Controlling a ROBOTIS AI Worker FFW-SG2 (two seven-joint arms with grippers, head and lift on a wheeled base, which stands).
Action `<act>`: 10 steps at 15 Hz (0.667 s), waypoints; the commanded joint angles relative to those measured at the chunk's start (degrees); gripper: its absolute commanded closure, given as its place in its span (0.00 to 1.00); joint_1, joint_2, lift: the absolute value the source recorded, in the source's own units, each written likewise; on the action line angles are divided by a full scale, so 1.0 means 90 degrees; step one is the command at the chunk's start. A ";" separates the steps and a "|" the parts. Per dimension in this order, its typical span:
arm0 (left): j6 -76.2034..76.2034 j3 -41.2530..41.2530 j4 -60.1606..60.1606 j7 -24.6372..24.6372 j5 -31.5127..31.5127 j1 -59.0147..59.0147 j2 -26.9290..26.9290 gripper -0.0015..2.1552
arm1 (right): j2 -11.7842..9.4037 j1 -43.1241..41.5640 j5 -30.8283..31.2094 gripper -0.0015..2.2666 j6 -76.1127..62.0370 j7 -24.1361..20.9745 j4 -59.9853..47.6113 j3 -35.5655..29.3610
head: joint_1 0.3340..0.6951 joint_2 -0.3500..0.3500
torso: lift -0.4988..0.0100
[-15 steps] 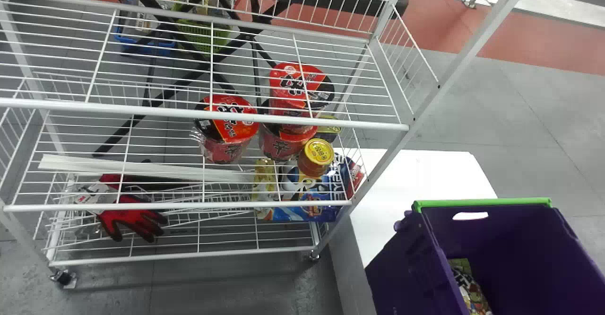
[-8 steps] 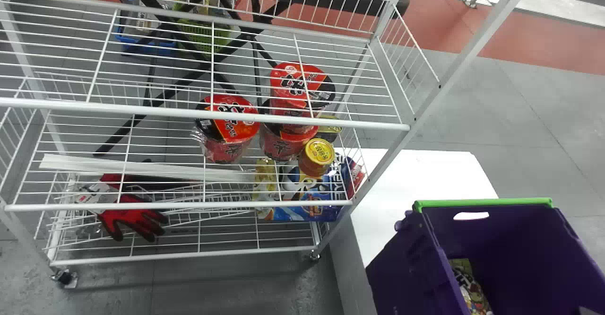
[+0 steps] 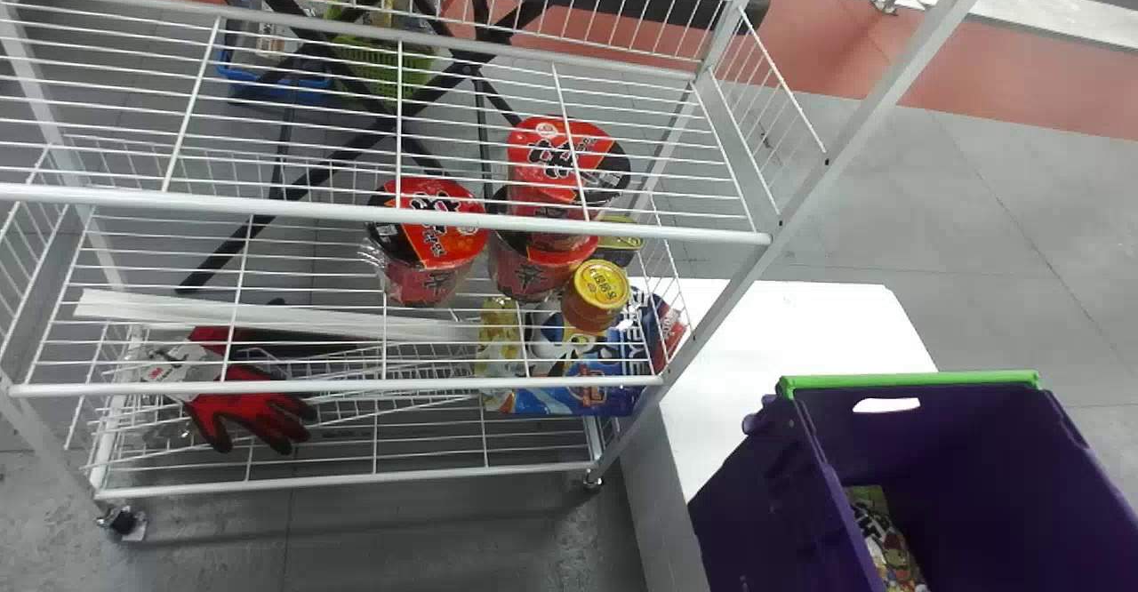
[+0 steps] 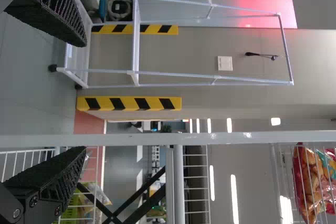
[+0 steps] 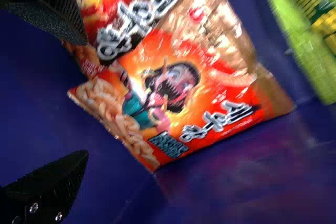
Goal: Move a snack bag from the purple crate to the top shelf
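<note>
With right gripper (image 5: 86,98) spread apart, center on orange snack bag (image 5: 178,93), squeeze lightly, leave overlapping bag (image 5: 126,17) behind, clear purple crate (image 3: 960,468) walls.

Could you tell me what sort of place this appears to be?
Probably a mock shop or robot test area: a wire rack holding red noodle tubs, a purple crate with snack bags, and yellow-and-black hazard striping along the wall.

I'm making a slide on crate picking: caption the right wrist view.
Jaws open, facing an orange snack bag in the purple crate.
</note>
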 commanded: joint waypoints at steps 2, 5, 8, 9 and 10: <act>-0.0059 -0.0034 0.0028 0.0001 0.0000 0.0028 0.0003 0.05 | -0.0001 -0.0204 0.0253 0.03 -0.0962 -0.0002 0.0340 0.0093 | 1.00 0.00 | 0.09; -0.0176 -0.0112 0.0028 0.0040 -0.0010 0.0067 -0.0007 0.05 | -0.0011 -0.0389 0.0282 0.03 -0.1567 -0.0002 0.0584 0.0191 | 1.00 0.00 | 0.09; -0.0410 -0.0131 0.0028 0.0069 -0.0010 0.0116 0.0003 0.05 | -0.0011 -0.0526 0.0438 0.02 -0.2095 -0.0002 0.0965 0.0493 | 1.00 0.00 | 0.09; -0.0410 -0.0131 0.0028 0.0069 -0.0010 0.0116 -0.0007 0.05 | -0.0001 -0.0526 0.0438 0.02 -0.2290 -0.0002 0.1023 0.0562 | 1.00 0.00 | 0.09; -0.0410 -0.0141 0.0038 0.0069 -0.0010 0.0116 -0.0007 0.05 | 0.0008 -0.0526 0.0458 0.02 -0.2349 -0.0012 0.1062 0.0650 | 1.00 0.00 | 0.09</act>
